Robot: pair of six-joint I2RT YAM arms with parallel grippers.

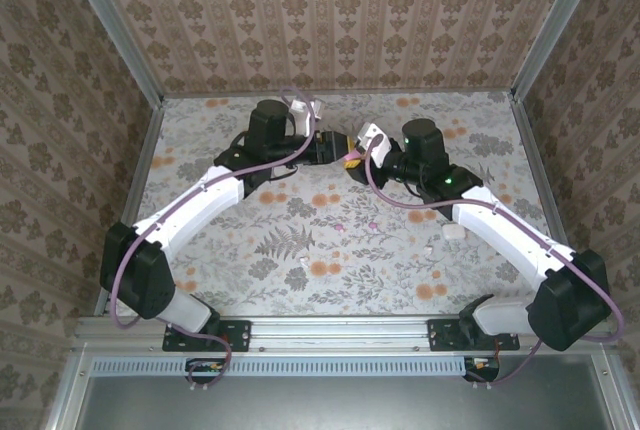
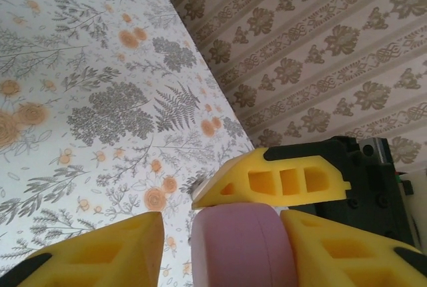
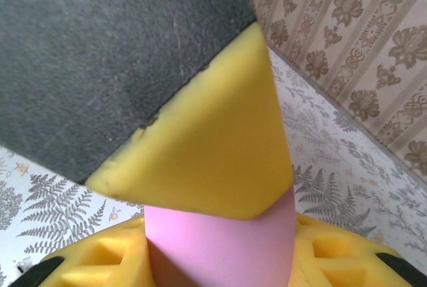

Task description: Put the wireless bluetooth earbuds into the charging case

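A pink rounded box (image 2: 240,247) with a seam round it hangs above the back middle of the table. My right gripper (image 3: 220,257) is shut on it, one yellow finger on each side. My left gripper (image 2: 223,233) straddles the same box: its right finger touches it and a gap shows at its left finger (image 2: 113,250). From above, the left gripper (image 1: 335,150) and the right gripper (image 1: 358,165) meet tip to tip. A small white charging case (image 1: 455,233) lies on the table by the right forearm. A tiny white bit (image 1: 437,247), perhaps an earbud, lies beside it.
The floral tabletop (image 1: 330,250) is walled at the back and both sides by patterned panels (image 1: 340,20) in metal frames. Each forearm arches over its own side of the table. Cables loop from each wrist.
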